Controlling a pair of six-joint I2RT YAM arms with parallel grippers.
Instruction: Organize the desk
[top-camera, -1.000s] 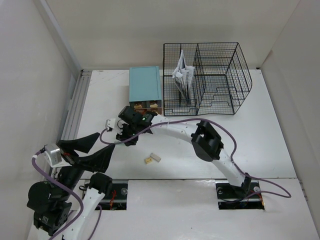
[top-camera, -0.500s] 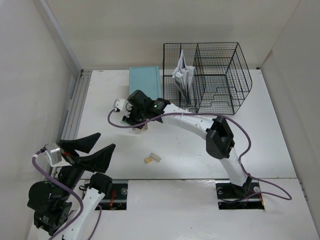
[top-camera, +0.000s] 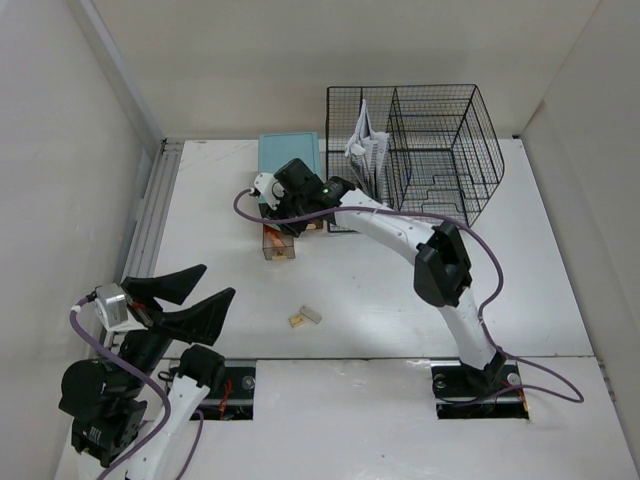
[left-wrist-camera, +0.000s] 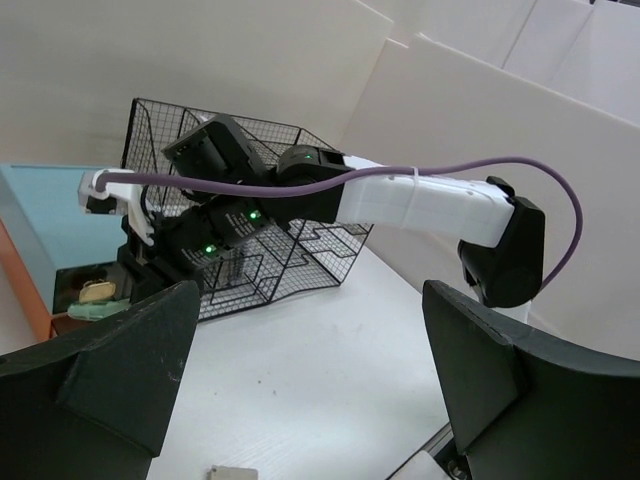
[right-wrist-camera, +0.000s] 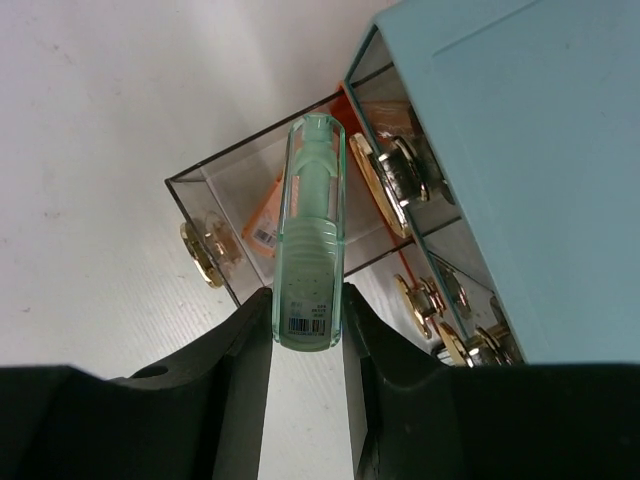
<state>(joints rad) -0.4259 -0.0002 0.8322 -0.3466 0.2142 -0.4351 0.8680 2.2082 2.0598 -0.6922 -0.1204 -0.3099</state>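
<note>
Mint-green tube (right-wrist-camera: 310, 240) (barcode label, digits unreadable) clamped in right gripper (right-wrist-camera: 308, 322); left gripper (left-wrist-camera: 310, 390) wide open, empty.

a white left panel (top-camera: 60, 150), a back panel (top-camera: 330, 50) and a right panel (top-camera: 600, 120) close the scene in, all plain and pale. in the left wrist view, white boards (left-wrist-camera: 480, 90) overlap at their edges. light is soft and even; shadows are faint.
</note>
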